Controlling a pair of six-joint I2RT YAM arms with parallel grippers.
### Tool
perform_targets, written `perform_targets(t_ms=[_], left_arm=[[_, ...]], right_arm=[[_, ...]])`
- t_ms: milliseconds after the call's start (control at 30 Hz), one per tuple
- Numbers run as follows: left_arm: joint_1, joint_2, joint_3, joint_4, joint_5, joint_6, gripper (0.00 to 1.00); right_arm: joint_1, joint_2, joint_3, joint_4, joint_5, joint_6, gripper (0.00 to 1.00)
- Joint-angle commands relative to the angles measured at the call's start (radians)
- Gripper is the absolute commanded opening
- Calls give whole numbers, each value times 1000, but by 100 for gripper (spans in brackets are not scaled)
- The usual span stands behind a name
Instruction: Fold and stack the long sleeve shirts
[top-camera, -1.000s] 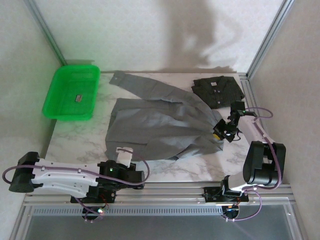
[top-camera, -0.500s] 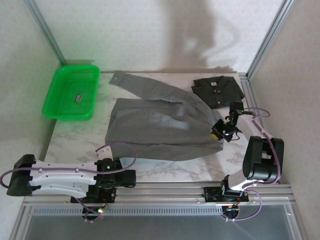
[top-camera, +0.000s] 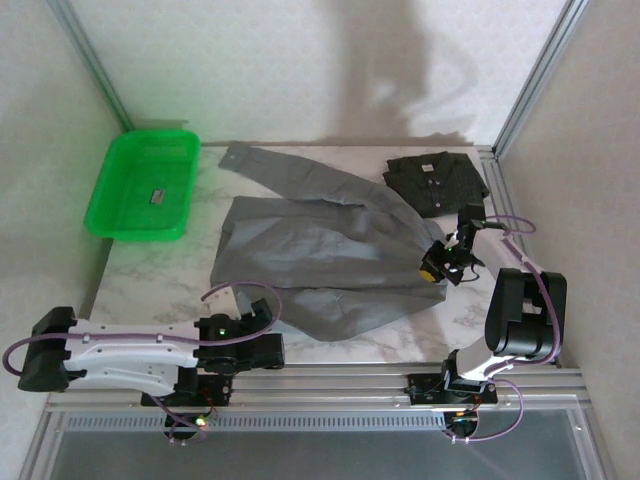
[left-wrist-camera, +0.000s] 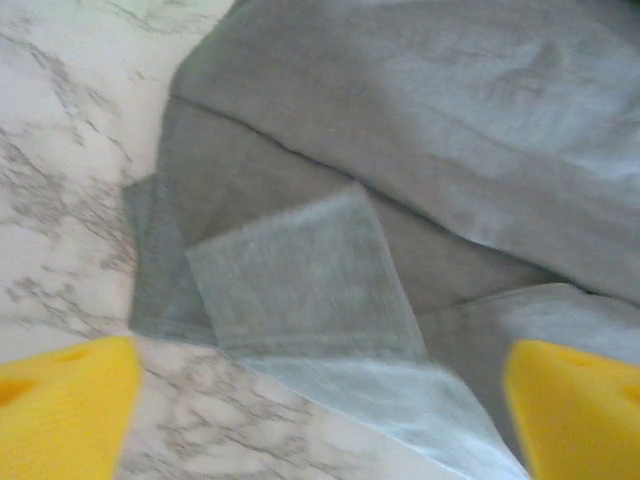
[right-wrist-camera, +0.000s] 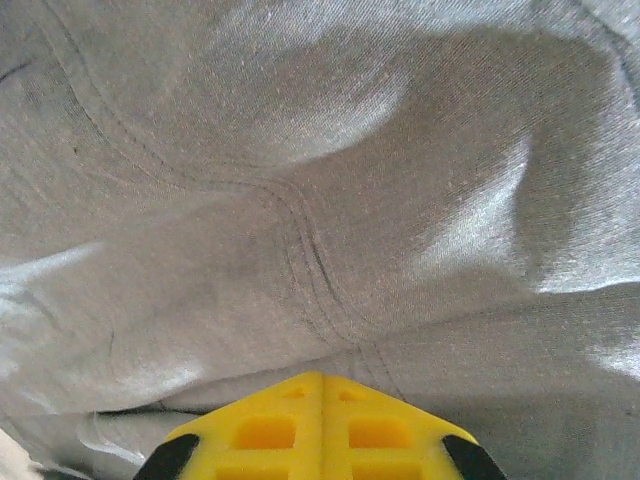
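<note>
The grey long sleeve shirt lies spread across the middle of the marble table, one sleeve stretched to the back left. The charcoal shirt sits folded at the back right. My left gripper hovers open over the grey shirt's front hem, where a corner of cloth is turned over; its yellow fingers stand wide apart with nothing between them. My right gripper is shut at the grey shirt's right edge, and the cloth runs into its closed yellow pads.
A green plastic tray stands at the back left with a small dark item inside. Bare marble lies between tray and shirt. Metal frame posts and walls close the table's sides.
My left gripper has opened and let go of the grey shirt's front hem, which now lies on the table. The right gripper has edged left.
</note>
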Motion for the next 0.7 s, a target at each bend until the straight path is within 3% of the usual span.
perform_targets(t_ms=[0, 167, 267, 333, 433, 500, 600, 667], left_arm=[[-12, -46, 91, -36, 41, -120, 100], [-13, -67, 196, -240, 274, -318, 100], [-3, -110, 219, -253, 291, -329, 100], [54, -183, 183, -165, 269, -308, 100], [218, -294, 95, 88, 279, -105, 99], [391, -284, 47, 277, 410, 105, 99], [552, -35, 155, 303, 621, 362, 100], [605, 165, 283, 202, 651, 504, 100]], right_arm=[[-4, -14, 1, -52, -28, -35, 2], [-3, -34, 26, -81, -42, -47, 4], [-3, -34, 27, -77, -56, -46, 5], [3, -22, 20, -47, -123, -44, 7], [65, 24, 43, -52, -172, -68, 9], [137, 50, 64, -69, -137, -83, 9], [192, 63, 61, -47, -139, -58, 9], [209, 57, 57, -38, -142, -52, 9]])
